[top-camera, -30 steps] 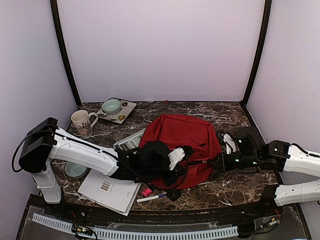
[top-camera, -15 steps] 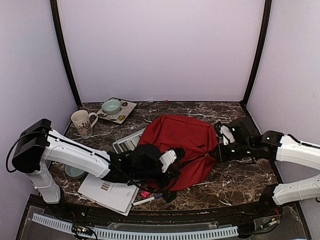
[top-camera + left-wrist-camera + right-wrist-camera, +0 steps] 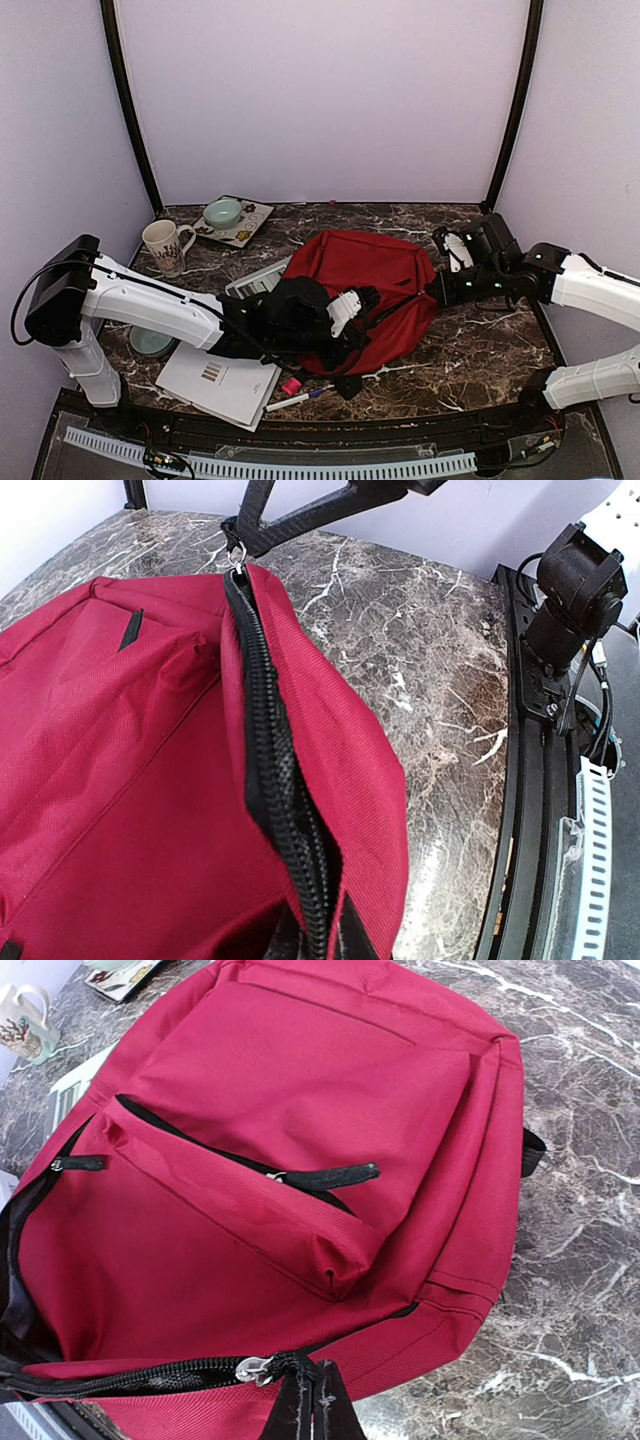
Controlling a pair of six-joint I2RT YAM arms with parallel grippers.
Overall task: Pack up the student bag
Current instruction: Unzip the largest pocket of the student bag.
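Observation:
The student bag [image 3: 362,278], a large red backpack, lies flat mid-table with its front zip pocket [image 3: 300,1175] facing up. My left gripper [image 3: 362,302] is shut on the bag's black zip edge [image 3: 290,810] at the near side, with its fingertips mostly buried in the fabric [image 3: 318,935]. My right gripper [image 3: 434,293] is at the bag's right side, shut on the black zip pull [image 3: 297,1364] of the main zip. It also shows in the left wrist view [image 3: 240,540]. The zip pull [image 3: 236,558] is drawn taut there. The main zip gapes a little in the right wrist view [image 3: 120,1380].
A mug [image 3: 166,245] and a teal bowl [image 3: 223,212] on a patterned tray [image 3: 247,226] stand at the back left. A grey slatted item [image 3: 256,280], a white booklet [image 3: 220,381], a pink eraser [image 3: 292,385], a pen [image 3: 298,398] and a teal disc [image 3: 148,341] lie left of the bag.
My right gripper has moved back and to the right with the zip pull, stretching the bag's edge. My left gripper has hardly moved and still holds the zip edge.

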